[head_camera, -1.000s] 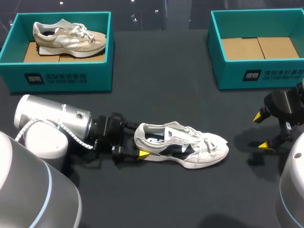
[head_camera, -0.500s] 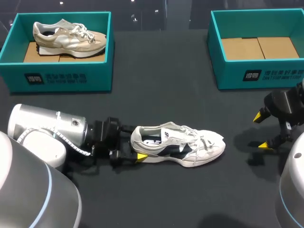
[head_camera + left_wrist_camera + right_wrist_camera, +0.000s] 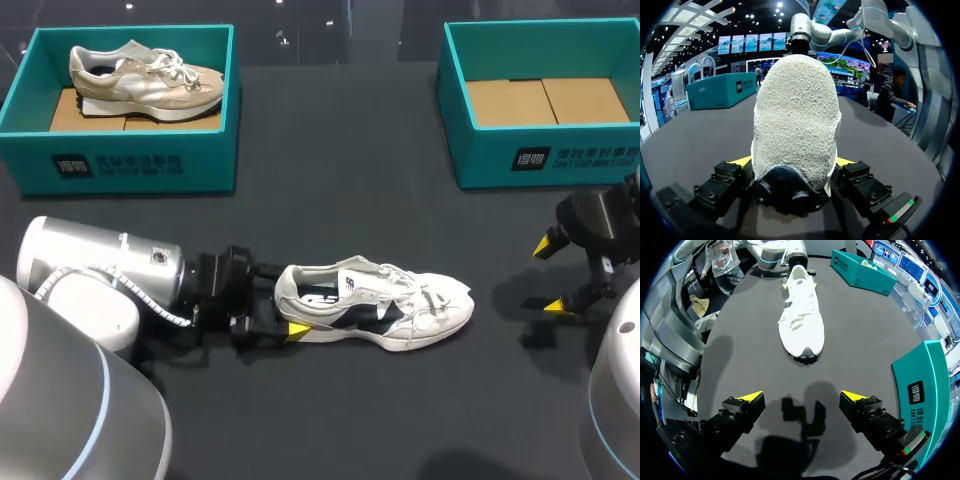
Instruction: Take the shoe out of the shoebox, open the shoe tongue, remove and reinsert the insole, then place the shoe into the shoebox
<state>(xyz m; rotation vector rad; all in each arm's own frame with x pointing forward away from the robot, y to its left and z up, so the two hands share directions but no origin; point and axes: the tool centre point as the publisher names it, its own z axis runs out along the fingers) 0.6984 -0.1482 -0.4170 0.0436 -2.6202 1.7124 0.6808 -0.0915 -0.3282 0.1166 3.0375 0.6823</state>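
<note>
A white sneaker (image 3: 375, 310) with dark side panels lies on its sole on the dark table, toe pointing right. My left gripper (image 3: 285, 300) is at its heel, one yellow-tipped finger (image 3: 297, 328) on the near side and the other hidden behind. In the left wrist view the heel (image 3: 795, 120) fills the gap and both fingertips (image 3: 742, 161) press its sides, so my left gripper (image 3: 792, 162) is shut on it. My right gripper (image 3: 550, 275) stands open near the right edge, a good way past the toe. From the right wrist, the sneaker (image 3: 801, 315) lies ahead of my right gripper (image 3: 802, 397), which holds nothing.
A teal shoebox (image 3: 130, 160) at the back left holds a beige sneaker (image 3: 145, 80). A second teal shoebox (image 3: 545, 155) at the back right shows only its cardboard floor; its wall (image 3: 920, 385) stands close beside my right gripper.
My left arm has drawn back a little to the left, and the white sneaker came along with it and turned slightly. In the last half second nothing moved. The right arm stayed still.
</note>
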